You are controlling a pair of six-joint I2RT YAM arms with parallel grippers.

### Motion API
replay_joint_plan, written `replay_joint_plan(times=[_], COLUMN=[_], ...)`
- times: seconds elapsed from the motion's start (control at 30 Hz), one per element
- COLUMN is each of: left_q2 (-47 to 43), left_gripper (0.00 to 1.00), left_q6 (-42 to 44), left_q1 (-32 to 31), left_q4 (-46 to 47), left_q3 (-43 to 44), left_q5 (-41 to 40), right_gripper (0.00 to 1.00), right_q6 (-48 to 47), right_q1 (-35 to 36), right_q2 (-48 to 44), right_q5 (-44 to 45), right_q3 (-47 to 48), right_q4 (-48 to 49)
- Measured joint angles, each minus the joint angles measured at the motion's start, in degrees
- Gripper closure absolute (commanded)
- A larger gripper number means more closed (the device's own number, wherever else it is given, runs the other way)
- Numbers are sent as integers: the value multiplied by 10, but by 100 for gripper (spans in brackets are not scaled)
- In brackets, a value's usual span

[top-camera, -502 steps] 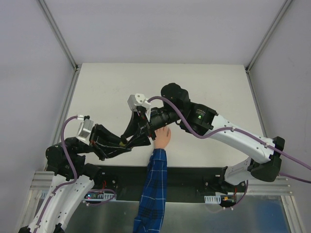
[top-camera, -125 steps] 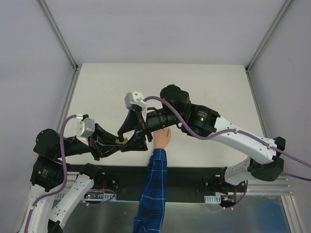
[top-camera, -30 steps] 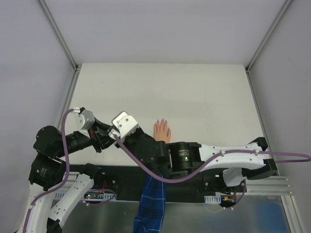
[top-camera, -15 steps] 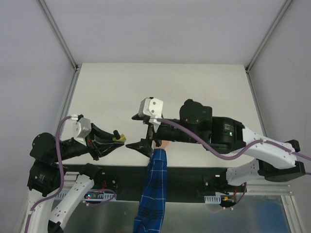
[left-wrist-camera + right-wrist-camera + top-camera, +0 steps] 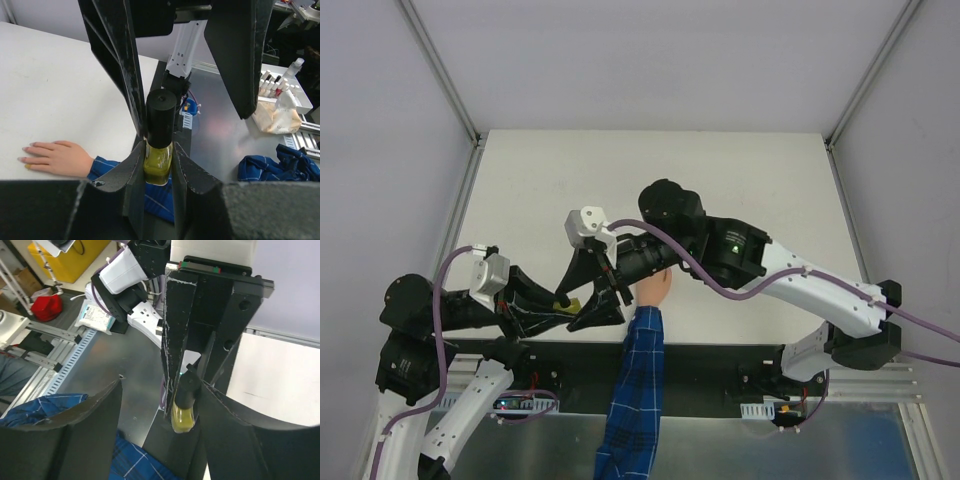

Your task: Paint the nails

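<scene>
Left wrist view shows you the nails (image 5: 25, 148), hidden from above | left claw (image 5: 567, 303) hugs yellow bottle (image 5: 159, 162) | right claw (image 5: 160, 390) wide around its cap (image 5: 161, 115) | white table (image 5: 50, 90), grey walls (image 5: 640, 60)

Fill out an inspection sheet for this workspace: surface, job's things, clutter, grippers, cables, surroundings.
Surface: white matte tabletop, no spills seen.
Job's things: small peach-coloured mannequin hand in a blue plaid sleeve, lying palm down; pale pinkish nails, with one fingertip looking yellow. Small glass polish bottle of yellow lacquer, its black cap on.
Clutter: nothing seen on the table.
Grippers: left gripper shut on the polish bottle, holding it upright; right gripper open, a finger on each side of the cap.
Cables: purple cables along both arms, no snag seen.
Surroundings: grey enclosure walls; off the table, a white tray of small bottles and a crumpled blue cloth.
</scene>
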Motion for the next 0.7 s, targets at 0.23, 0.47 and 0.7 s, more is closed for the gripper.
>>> replay_joint_plan(times=[0.23, 0.47, 0.7], left_q2=[0, 0, 35], left_gripper=[100, 100, 100], left_q6=[-8, -9, 49], left_q1=[0, 0, 3], left_q4=[6, 10, 8], left_q3=[2, 10, 17], left_q5=[14, 11, -120], right_gripper=[80, 99, 99], right_q6=[26, 36, -35], right_q1=[-8, -14, 125], right_q2=[31, 33, -4], right_q5=[-44, -31, 548], right_q3=[6, 3, -28], right_q4=[27, 49, 67])
